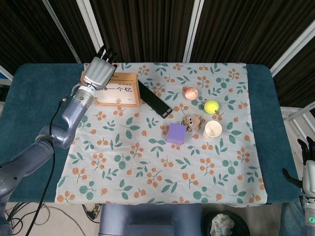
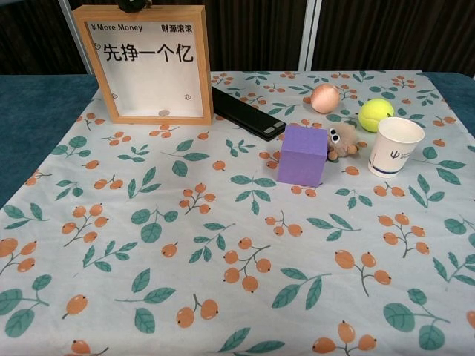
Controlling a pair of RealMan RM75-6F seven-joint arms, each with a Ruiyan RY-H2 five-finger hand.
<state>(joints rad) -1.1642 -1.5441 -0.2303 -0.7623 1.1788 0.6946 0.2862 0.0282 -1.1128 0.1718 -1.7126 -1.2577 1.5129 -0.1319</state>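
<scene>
Left hand (image 1: 97, 73) rests atop the upright wooden picture frame (image 2: 151, 65) at the cloth's far left corner; its grasp cannot be judged. Right hand (image 1: 308, 169) hangs off-table, fingers extended, empty.

The frame (image 2: 148, 63) stands left of the bar (image 2: 246, 111) (cup (image 2: 395, 146) far right), block (image 2: 303, 154) in front.
</scene>
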